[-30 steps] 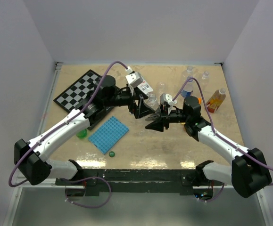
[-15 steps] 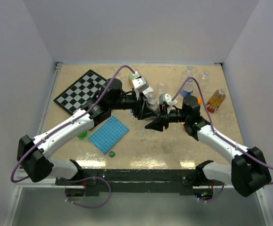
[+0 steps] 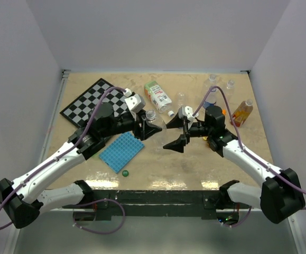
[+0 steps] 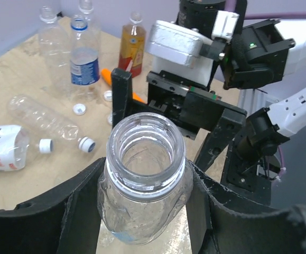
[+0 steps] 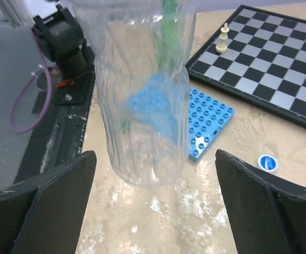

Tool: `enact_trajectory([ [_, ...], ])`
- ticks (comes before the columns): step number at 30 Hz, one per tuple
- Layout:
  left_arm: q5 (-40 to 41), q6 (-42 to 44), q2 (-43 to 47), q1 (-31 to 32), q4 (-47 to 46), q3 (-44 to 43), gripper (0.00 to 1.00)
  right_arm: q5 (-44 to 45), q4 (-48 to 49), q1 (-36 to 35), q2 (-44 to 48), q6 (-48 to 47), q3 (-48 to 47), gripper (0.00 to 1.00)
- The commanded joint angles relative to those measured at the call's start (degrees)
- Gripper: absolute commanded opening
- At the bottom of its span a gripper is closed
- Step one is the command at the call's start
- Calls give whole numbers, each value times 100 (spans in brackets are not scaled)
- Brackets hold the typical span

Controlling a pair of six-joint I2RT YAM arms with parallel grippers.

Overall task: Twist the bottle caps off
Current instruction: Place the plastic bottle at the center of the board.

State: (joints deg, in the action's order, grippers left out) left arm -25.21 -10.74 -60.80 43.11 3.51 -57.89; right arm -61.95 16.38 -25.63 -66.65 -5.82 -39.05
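Beige marbled surface [image 3: 195, 164], enclosed by pale walls. Centre of the top view: left tool [image 3: 148, 127], closed on the body of a clear bottle [image 4: 145, 174] with one finger on each side, the bottle's threaded neck open and uppermost. Just right of it: right tool [image 3: 175, 133], fingers spread wide with nothing between them, standing apart from the bottle. Loose white caps [image 4: 86, 143], three counted, lie on the surface at the left middle of the left wrist view, near a second clear bottle on its side [image 4: 36, 114]. One blue cap [image 5: 267, 162] lies flat at the lower right of the right wrist view, just right of a blue studded plate [image 5: 208, 124]. One small green cap [image 3: 125, 172] lies just below that plate in the top view. Chessboard [image 3: 92, 100], upper left, carries a pale chess piece [image 5: 224, 39]. Labelled bottle [image 3: 158, 95] lies on its side at upper centre. Blue-labelled bottle [image 4: 83, 53] and orange-liquid bottle [image 3: 242, 112] stand upright at the upper right.
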Motion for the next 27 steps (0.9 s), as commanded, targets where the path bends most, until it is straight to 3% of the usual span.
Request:
enact_trajectory([
  [1,928,134,427,-57,149,260,25,262,-697,137,337,-1129,-358,98],
  [12,2660,186,956,-84,159,920,25,535,-935,638,724,-1386,-367,98],
  [27,3083,406,446,-145,-236,964,25,588,-944,664,715,-1430,-358,98],
])
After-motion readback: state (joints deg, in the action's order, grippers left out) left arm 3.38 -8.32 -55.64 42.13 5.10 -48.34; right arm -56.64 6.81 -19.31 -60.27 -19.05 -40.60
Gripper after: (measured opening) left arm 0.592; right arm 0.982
